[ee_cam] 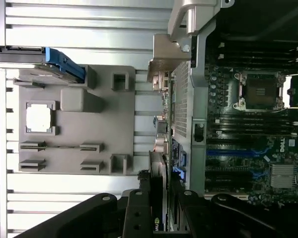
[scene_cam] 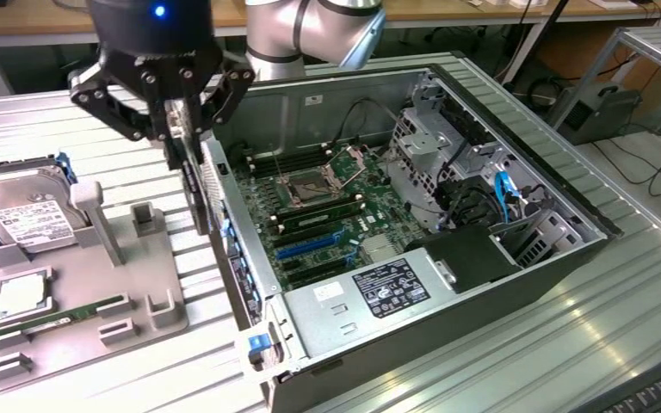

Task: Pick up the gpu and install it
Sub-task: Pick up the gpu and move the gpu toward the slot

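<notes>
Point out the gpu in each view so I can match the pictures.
Exterior view: the gpu hangs edge-on from the gripper, beside the open computer case at its rear wall, toward the exterior view's left.
Wrist view: the gpu sits edge-on between the gripper's black links, beside the case wall.
Shared landmark: the CPU socket.

The exterior camera is standing off above the tabletop (scene_cam: 606, 318), looking down at a slant into the open computer case (scene_cam: 307, 95). The wrist camera is looking down from close above, past the gripper (ee_cam: 161, 198) clamping the gpu (ee_cam: 156, 171). Both are taking in the motherboard (scene_cam: 330, 206) and the grey parts tray (scene_cam: 135, 284).
</notes>
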You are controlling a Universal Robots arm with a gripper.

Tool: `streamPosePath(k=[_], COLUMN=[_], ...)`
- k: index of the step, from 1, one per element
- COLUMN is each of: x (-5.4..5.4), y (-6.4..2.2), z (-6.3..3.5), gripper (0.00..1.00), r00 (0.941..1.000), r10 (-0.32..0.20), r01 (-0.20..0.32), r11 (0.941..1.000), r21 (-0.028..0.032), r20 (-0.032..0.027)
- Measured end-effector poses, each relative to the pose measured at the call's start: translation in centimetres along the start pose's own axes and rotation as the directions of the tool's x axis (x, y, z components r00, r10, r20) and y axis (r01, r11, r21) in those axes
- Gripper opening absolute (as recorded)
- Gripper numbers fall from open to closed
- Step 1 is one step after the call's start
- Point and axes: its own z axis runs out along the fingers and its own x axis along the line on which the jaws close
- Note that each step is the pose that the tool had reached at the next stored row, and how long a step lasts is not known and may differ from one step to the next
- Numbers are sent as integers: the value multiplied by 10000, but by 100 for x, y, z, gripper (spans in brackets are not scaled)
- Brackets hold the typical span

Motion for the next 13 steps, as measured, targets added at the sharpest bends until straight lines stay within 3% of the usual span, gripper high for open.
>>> streamPosePath(k=[6, 8, 13], x=[-276, -370, -611], y=[-35, -36, -42], z=[-238, -259, -252], gripper=[26, 26, 26], r00=[9998, 9996, 9992], r10=[3, 8, 10], r01=[-3, -8, -10], r11=[10000, 10000, 10000], r21=[-5, -7, -9], r20=[-199, -276, -396])
